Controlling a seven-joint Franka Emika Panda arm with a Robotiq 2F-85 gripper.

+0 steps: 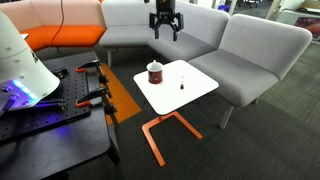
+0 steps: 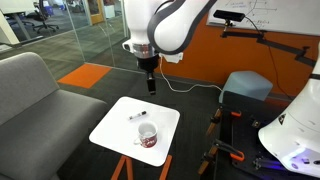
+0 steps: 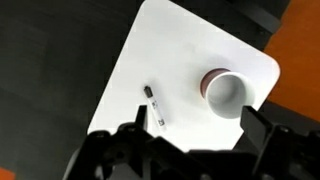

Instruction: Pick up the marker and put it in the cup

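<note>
Square white side table [image 1: 200,88], black gripper [image 1: 165,33] hovering high above with fingers spread and empty, dark red-brown white-rimmed cup [image 1: 154,72], tiny black-capped white marker [image 3: 154,104] flat near it: descend straight, fingers straddling the marker's shaft.

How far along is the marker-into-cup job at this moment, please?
Nothing looks done yet: the marker lies on the white table, beside the cup, not in it. In hand: nothing; the gripper hangs open above the table. Left: grasp the marker, lift it, drop it into the cup.
</note>
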